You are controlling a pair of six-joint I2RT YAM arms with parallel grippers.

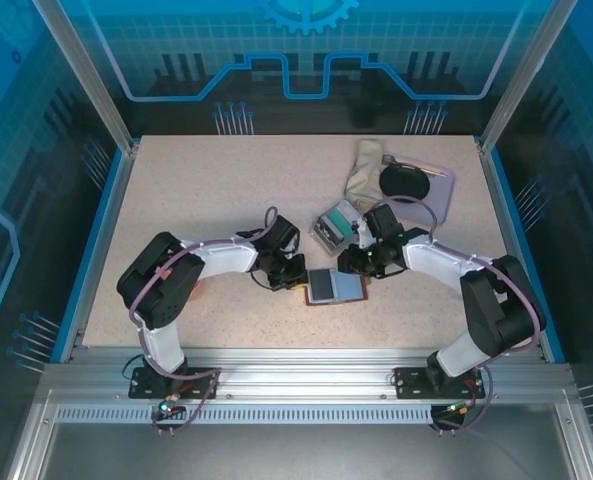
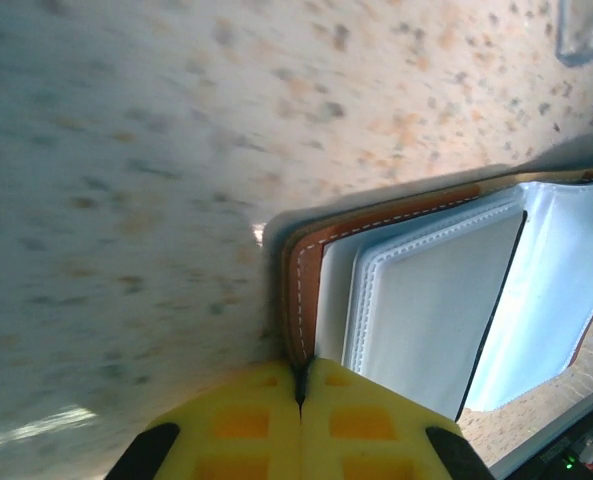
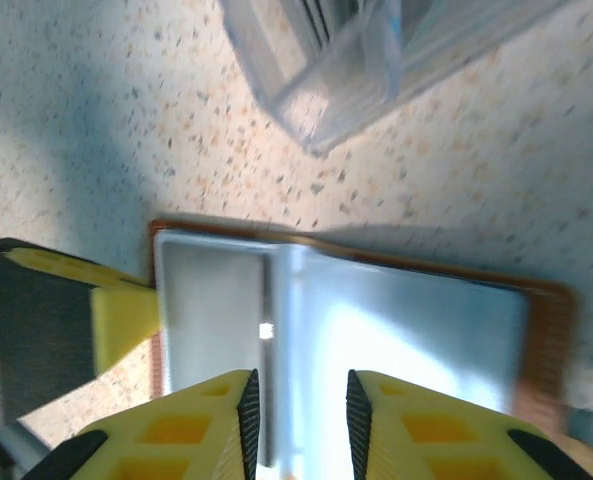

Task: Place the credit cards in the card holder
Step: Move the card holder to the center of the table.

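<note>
The card holder (image 1: 334, 286), a brown leather wallet with pale teal-grey pockets, lies open on the table's near middle. My left gripper (image 2: 301, 385) is shut on the brown left edge of the card holder (image 2: 406, 300). My right gripper (image 3: 298, 420) hangs just over the card holder (image 3: 376, 320), jaws apart with only the pale lining under the gap. I cannot tell whether a pale card lies in that pocket. Credit cards (image 1: 340, 219), teal-green and pale, sit in a clear tray behind the wallet. In the top view, the left gripper (image 1: 294, 275) and right gripper (image 1: 354, 262) flank the wallet.
The clear plastic tray (image 1: 322, 232) stands right behind the wallet, close to my right wrist, and appears as clear tray (image 3: 356, 60). At the back right lie a beige cloth (image 1: 366, 165) and a black disc (image 1: 404, 180) on a grey board (image 1: 438, 185).
</note>
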